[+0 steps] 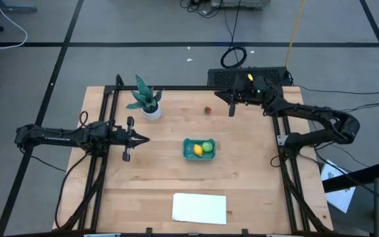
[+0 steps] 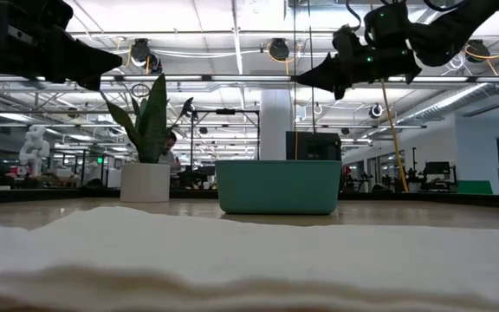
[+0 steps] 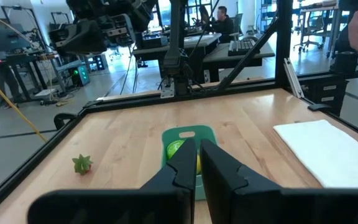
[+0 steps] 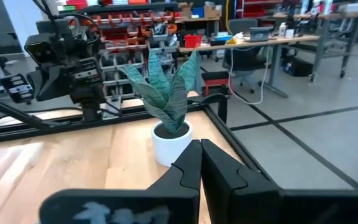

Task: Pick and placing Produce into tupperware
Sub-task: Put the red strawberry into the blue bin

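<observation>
Your teal container sits near the middle of the table, a little toward the right side. Two pieces of produce already lie inside it: the yellow lemon on the left and the green ball touching it on the right. The small dark red piece is still out on the bare wood, well back toward the far edge, apart from the container.

Your left gripper hangs over the left half of the table, pointing at the container with clear wood between them. Its fingers are pressed almost together and hold nothing. In the left wrist view the container shows straight ahead past the fingertips, with the green ball peeking out beside them.

Your right gripper is up near the far edge, just to the right of the red piece and not touching it. Its fingers are closed together and empty. In the low view it sits raised above the table.

A potted plant stands toward the far left corner, and a white sheet lies at the near edge, in front of the container.
</observation>
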Robot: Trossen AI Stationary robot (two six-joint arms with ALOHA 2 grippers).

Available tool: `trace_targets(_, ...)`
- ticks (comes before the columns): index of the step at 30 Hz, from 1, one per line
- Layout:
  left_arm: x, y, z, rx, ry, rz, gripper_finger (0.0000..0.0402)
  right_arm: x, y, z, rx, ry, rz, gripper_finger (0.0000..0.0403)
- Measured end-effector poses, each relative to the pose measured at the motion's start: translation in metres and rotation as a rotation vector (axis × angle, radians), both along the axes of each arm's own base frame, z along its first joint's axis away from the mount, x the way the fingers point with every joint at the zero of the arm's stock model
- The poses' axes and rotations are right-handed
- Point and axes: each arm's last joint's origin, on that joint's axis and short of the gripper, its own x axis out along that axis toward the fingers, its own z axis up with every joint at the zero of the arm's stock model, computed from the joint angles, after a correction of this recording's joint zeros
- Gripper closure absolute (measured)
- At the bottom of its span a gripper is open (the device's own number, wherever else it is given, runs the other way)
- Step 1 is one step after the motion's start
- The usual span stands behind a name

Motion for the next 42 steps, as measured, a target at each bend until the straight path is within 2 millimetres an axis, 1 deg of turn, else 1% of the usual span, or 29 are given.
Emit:
trace_targets(5,0.000,0.000,0.000,0.000,-0.003,0.000,0.0376,0.003,-0.013,0.007,0.025,0.037,-0.011,0.0403)
trace_targets(14,0.000,0.000,0.003,0.001,-0.028,0.000,0.0376,0.023,-0.039,0.025,0.055,0.087,0.026,0.0403)
trace_targets(22,0.000,0.000,0.003,0.000,-0.027,0.000,0.0376,0.047,-0.068,0.027,0.106,0.263,0.056,0.0403)
trace_targets(26,0.000,0.000,0.003,0.001,-0.027,0.000,0.0376,0.057,-0.079,0.027,0.118,0.329,0.068,0.0403)
trace_targets(30,0.000,0.000,0.003,0.001,-0.027,0.000,0.0376,0.065,-0.086,0.031,0.108,0.384,0.090,0.0403)
trace_targets(36,0.000,0.000,0.003,0.013,-0.027,0.000,0.0376,0.073,-0.094,0.030,0.108,0.466,0.146,0.0403)
trace_targets(39,0.000,0.000,0.003,0.017,-0.026,0.000,0.0376,0.074,-0.097,0.026,0.152,0.478,0.213,0.0403)
trace_targets(42,0.000,0.000,0.002,0.019,-0.025,0.000,0.0376,0.074,-0.098,0.019,0.159,0.510,0.236,0.0403)
